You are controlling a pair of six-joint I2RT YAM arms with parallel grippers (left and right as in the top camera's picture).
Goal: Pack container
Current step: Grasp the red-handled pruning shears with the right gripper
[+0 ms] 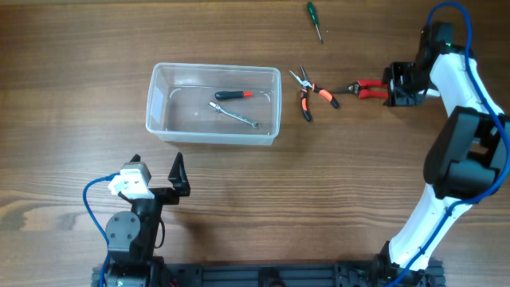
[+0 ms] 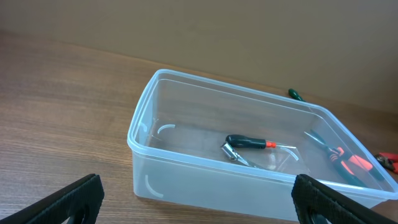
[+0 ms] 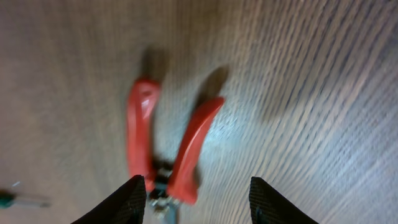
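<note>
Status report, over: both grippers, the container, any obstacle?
Left gripper open, empty, facing container. Right gripper open over red-handled pliers, not yet gripped. Container holds black-handled screwdriver, metal tool. Orange-handled pliers lie between it and right gripper.

Brown wood-grain table [image 1: 72,48] under soft, even light

Probably a workshop bench: wooden table [image 1: 358,159], pliers [image 1: 311,94], screwdriver [image 1: 315,19] lying about.

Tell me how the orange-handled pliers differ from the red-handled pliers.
The orange-handled pliers lie beside the container; the red-handled pliers lie farther right, at the open right hand. The orange handles splay wider than the red ones. Both lie on the table, outside the container.
</note>
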